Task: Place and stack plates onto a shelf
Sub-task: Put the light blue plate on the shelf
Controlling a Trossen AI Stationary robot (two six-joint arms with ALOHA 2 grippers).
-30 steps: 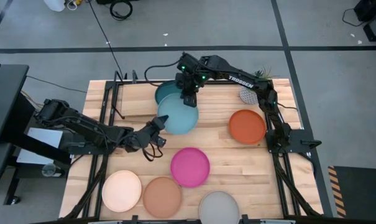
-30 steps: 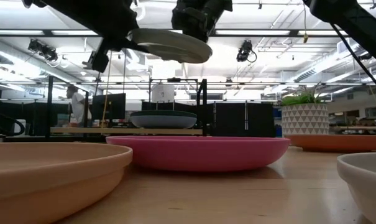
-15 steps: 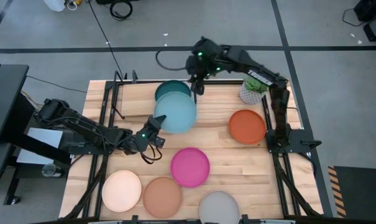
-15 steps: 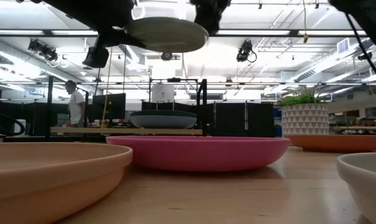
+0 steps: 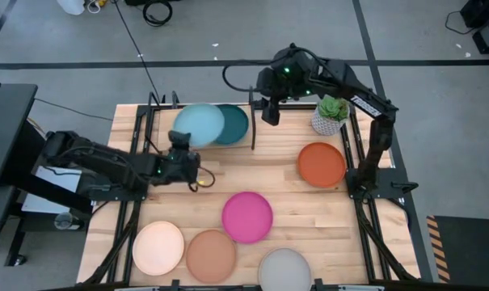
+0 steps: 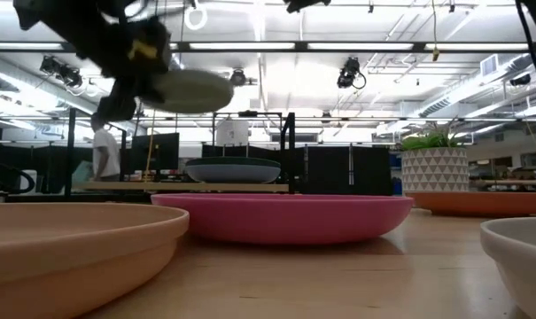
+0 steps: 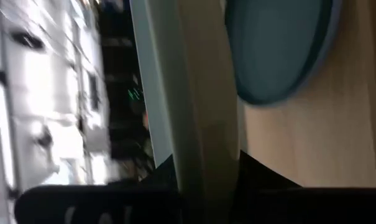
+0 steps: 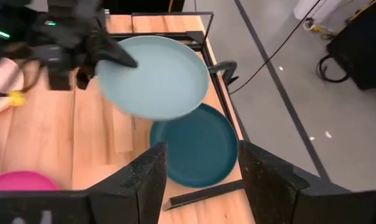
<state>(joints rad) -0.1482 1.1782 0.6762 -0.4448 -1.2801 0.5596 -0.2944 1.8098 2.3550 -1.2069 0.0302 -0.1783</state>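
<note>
Now | left gripper (image 5: pixel 182 156) clamps light teal plate (image 5: pixel 198 125) by its rim, aloft over shelf (image 5: pixel 159 137), overlapping dark teal plate (image 5: pixel 230 124) at 3 o'clock | right gripper (image 5: pixel 271 113) jaws apart, empty | left fingertips hidden behind rim

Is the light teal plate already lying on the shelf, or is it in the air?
In the air: the left gripper holds the light teal plate by its rim above the shelf.

A dark hand (image 6: pixel 130 53) holds a pale plate (image 6: pixel 186 91) above the shelf (image 6: pixel 183 187).
</note>
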